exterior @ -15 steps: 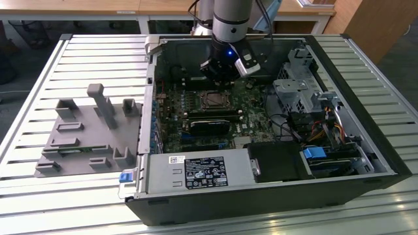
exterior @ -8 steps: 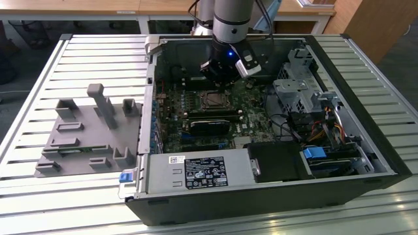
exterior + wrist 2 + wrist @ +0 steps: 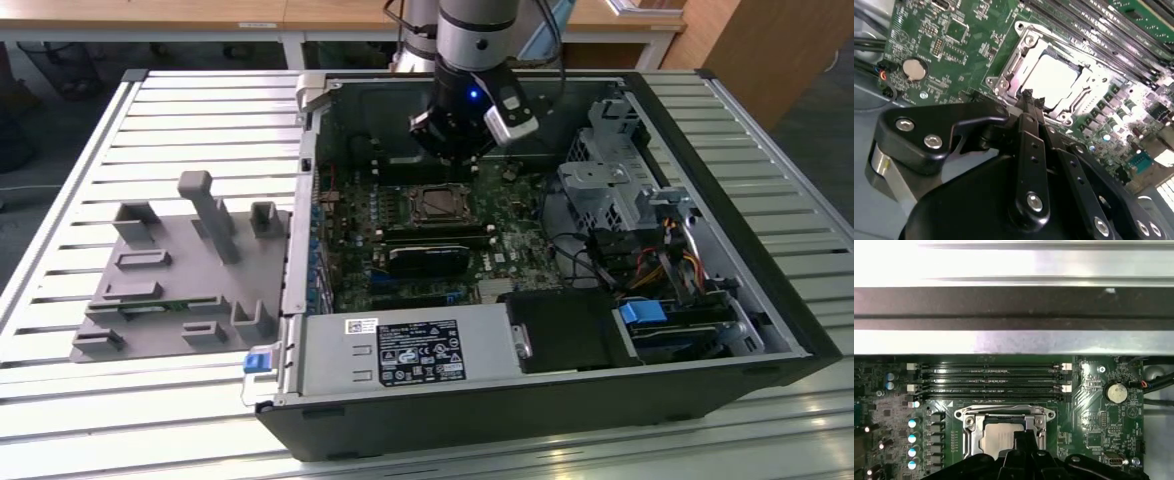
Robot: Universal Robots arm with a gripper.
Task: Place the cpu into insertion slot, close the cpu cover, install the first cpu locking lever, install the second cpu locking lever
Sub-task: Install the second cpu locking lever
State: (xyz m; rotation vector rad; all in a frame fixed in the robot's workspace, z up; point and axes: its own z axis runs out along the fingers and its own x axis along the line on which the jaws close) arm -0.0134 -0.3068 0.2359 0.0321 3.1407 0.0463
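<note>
The pincer [image 3: 1028,95] is hanging just above the insertion slot [image 3: 1046,80], its fingers pressed together and pinching nothing. The cpu [image 3: 1051,80] is already lying in the slot, and the cpu cover [image 3: 1004,416] is seeming closed around it; about the levers I cannot tell. Farther away, the open computer case [image 3: 707,300] is sitting on a slatted tabletop [image 3: 80,170], with wooden desks [image 3: 174,15] behind.

Grey fixture tray [image 3: 174,275] beside open computer case [image 3: 747,300].
</note>
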